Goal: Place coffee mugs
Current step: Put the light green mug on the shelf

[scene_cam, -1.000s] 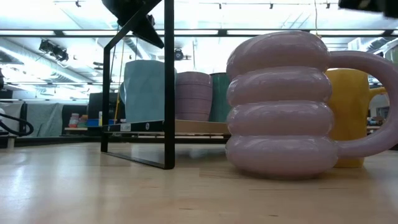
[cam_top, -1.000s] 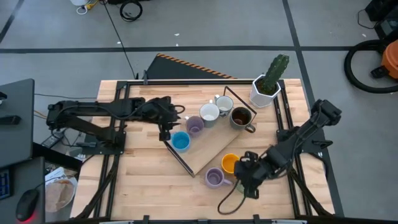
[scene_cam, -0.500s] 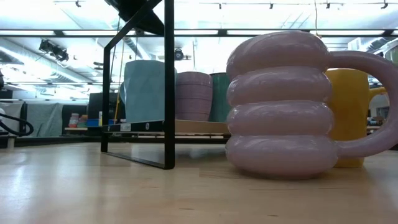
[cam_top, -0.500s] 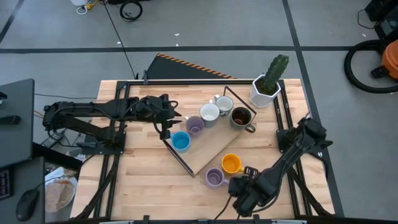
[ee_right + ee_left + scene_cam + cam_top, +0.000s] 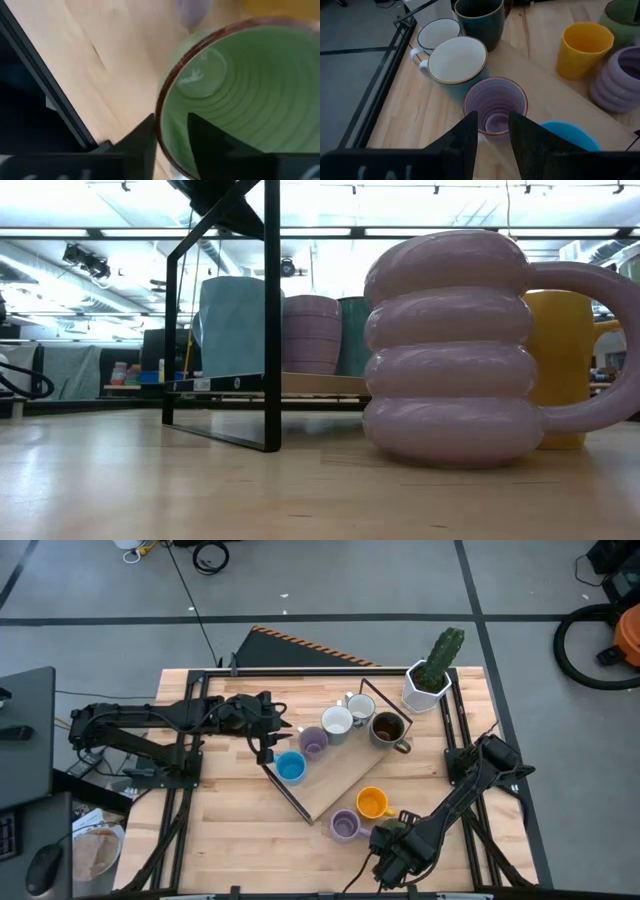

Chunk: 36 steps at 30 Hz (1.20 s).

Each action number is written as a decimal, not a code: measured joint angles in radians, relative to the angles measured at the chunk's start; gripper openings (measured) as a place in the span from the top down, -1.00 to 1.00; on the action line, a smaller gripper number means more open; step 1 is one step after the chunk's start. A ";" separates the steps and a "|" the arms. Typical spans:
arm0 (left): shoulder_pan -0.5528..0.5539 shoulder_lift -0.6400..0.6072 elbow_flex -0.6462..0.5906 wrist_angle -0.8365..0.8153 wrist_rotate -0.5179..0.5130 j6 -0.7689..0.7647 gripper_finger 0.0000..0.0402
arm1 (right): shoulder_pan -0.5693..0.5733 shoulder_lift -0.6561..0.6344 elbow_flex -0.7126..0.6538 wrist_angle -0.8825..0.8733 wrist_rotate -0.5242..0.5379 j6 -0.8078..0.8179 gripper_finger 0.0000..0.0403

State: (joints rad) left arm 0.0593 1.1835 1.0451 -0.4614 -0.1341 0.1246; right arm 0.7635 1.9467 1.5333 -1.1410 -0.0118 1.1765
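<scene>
Overhead: right pincer [image 5: 392,852] near tabletop [image 5: 230,840] front edge, beside lavender mug [image 5: 346,825]; left pincer [image 5: 265,735] waits by blue mug [image 5: 290,767]. Right wrist: fingers [image 5: 142,145] straddle green mug [image 5: 235,95] rim, part-open, grip unclear. Best to close squarely, lift straight. Left wrist: part-open, empty, over purple mug [image 5: 495,104].

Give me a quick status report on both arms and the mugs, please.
Left tool open, hovering over ribbed purple mug. Right tool straddling green mug rim at table's front edge. Orange mug and lavender mug close beside.
</scene>
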 joint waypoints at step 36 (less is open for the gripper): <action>-0.003 -0.038 0.002 -0.001 0.035 -0.037 0.42 | -0.315 -0.271 -0.015 -0.259 0.220 -0.631 0.84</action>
State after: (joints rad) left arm 0.0566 1.1454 1.0470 -0.4622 -0.0992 0.0876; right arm 0.4485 1.6753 1.5181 -1.4002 0.2081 0.5458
